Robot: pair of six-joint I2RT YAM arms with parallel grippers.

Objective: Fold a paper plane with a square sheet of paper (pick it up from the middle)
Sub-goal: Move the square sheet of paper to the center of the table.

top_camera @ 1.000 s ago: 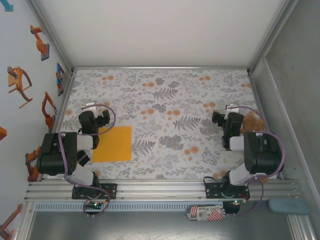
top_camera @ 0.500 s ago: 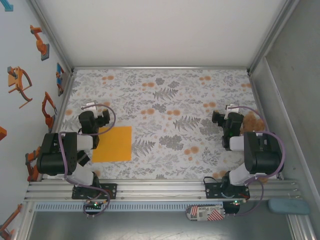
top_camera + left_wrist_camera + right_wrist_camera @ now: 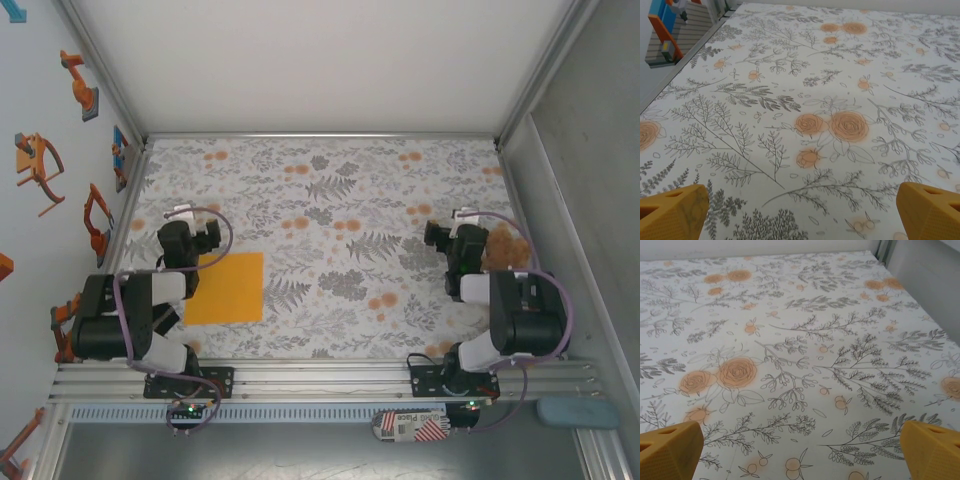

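The square sheet of paper (image 3: 228, 288) lies flat on the cloth-covered counter (image 3: 340, 190), just beside the left gripper (image 3: 186, 240), on the side toward the arm bases. Its outer edge is partly hidden by the left arm (image 3: 130, 310). No crease shows on it, so I judge that the folding is not yet begun.

The left gripper is released. In its wrist view the orange fingertips (image 3: 672, 212) stand wide apart over the floral cloth (image 3: 830, 125) with nothing between them. The right gripper (image 3: 458, 242), well apart from the left gripper across the counter, is likewise spread and empty.

The sheet looks thin, very light and limp rather than stiff. It lies flush with the cloth, so no edge stands up for a finger to get under. Pushed sideways it would probably slide or buckle. Any hard pinch is likely to leave a lasting crease, and two grippers pulling against each other could tear it.

The task names the middle as the place to take hold. That probably means pressing down there with spread fingers and closing gently, so the paper humps into a small ridge to grip. The soft cloth beneath should give a little and help.
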